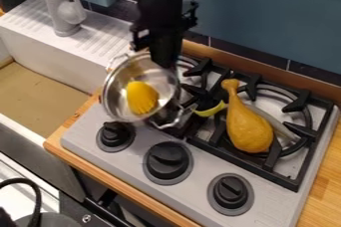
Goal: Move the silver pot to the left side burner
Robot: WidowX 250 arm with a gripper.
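1. Gripper (164, 63): positioned at the upper-right rim of the pot (115, 91); you have its fingers clamped on that rim.
2. Pot: tilted, opening toward the left, at the stove's left side; it overlaps the left burner in your view.
3. Pot contents: one yellow item (141, 97).
4. Right burner (308, 121): drumstick (248, 126) lies on the grate.
5. Sink (40, 89): left of the stove (200, 171).
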